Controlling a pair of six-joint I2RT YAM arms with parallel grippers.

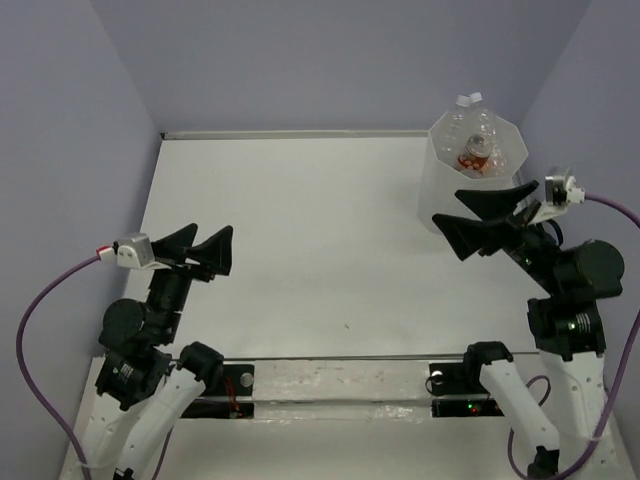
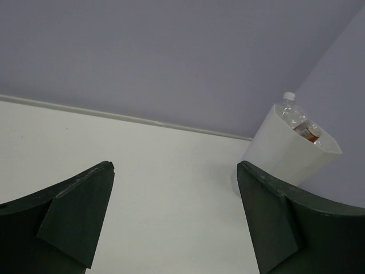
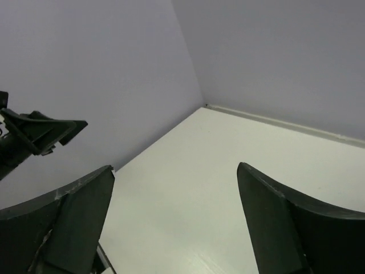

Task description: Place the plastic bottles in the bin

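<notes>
The translucent white bin (image 1: 445, 180) stands at the far right corner of the table. Clear crinkled plastic bottles (image 1: 478, 135) lie inside it, one with a red-orange label (image 1: 472, 157), and a white cap (image 1: 465, 101) pokes above the rim. The bin also shows in the left wrist view (image 2: 285, 151) with bottles (image 2: 299, 123) in it. My left gripper (image 1: 207, 247) is open and empty at the left of the table. My right gripper (image 1: 478, 218) is open and empty, just in front of the bin. No bottle lies on the table.
Lilac walls close the table on the left, back and right. The white table top (image 1: 320, 250) reaches from the arm bases to the back wall. The left arm shows at the left edge of the right wrist view (image 3: 34, 134).
</notes>
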